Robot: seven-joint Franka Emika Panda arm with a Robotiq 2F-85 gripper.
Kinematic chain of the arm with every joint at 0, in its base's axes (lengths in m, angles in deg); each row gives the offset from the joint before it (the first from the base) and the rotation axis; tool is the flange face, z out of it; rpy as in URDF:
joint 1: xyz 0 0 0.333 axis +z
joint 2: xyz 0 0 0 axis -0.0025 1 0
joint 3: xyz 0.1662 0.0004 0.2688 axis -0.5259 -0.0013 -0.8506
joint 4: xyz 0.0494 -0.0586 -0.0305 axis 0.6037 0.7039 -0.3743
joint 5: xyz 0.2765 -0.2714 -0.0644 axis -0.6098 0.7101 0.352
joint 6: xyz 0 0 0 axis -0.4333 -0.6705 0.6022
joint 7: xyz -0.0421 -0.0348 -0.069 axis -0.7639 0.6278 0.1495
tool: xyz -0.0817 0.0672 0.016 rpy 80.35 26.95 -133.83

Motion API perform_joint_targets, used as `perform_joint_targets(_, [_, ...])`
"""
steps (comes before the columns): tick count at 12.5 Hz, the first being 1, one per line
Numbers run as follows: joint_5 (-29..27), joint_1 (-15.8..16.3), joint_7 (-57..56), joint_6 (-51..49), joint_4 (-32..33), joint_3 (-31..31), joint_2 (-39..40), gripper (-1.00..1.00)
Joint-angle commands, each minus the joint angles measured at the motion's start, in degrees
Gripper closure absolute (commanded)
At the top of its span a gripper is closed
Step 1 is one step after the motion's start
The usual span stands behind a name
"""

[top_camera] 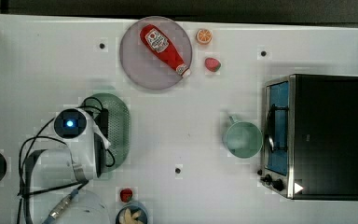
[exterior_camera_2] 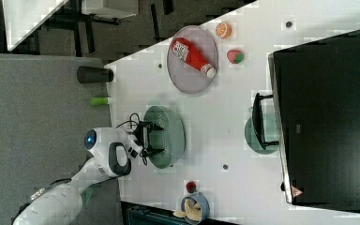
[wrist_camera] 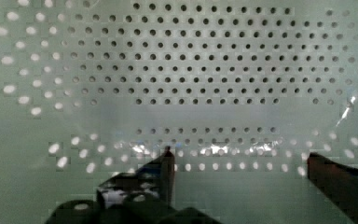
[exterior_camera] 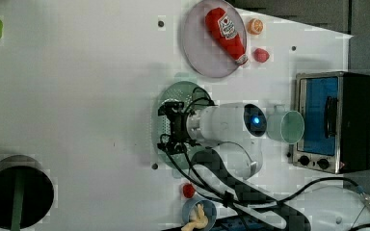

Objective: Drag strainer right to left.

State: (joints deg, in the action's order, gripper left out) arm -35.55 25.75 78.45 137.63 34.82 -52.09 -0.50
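Observation:
The strainer [top_camera: 121, 122] is a pale mint-green oval basin with a grid of holes, lying on the white table at the top view's centre-left. My arm's wrist covers part of it from above. My gripper [exterior_camera: 166, 128] reaches down inside the strainer [exterior_camera: 167, 102], close over its perforated bottom. In the wrist view the holed bottom of the strainer [wrist_camera: 205, 70] lies just ahead, and the gripper [wrist_camera: 240, 161] is open, with two dark fingertips [wrist_camera: 167, 164] set wide apart and nothing pinched between them. In the right view the gripper [exterior_camera_2: 156, 139] sits in the strainer [exterior_camera_2: 173, 136].
A grey plate [top_camera: 135, 65] carrying a ketchup bottle [top_camera: 163, 44] lies just beyond the strainer. A mint cup [top_camera: 242, 138] stands before the toaster oven [top_camera: 317, 135] at the top view's right. An orange slice [top_camera: 204, 36], a strawberry [top_camera: 212, 64], another red fruit [top_camera: 126, 194] and a blue bowl [top_camera: 131, 215] dot the table.

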Motion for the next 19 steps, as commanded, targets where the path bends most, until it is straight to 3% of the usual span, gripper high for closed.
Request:
perform_joint_targets(1, [-0.43, 3.92, 4.19, -0.39, -5.06, -0.43, 2.02, -1.0])
perform_joint_targets(8, [-0.85, 9.05, 8.9, -2.36, -11.76, -0.46, 5.03, -1.0])
perform_joint_targets(14, [-0.67, 10.72, 9.49, -2.84, -15.01, -0.27, 6.46, -1.0])
perform_joint_targets(16, [-0.37, 10.7, 6.94, -3.7, -14.38, 1.12, 3.62, -1.0])
perform_joint_targets(19, [0.34, 10.6, -4.27, -12.76, -11.82, 6.36, -6.75, -1.0])
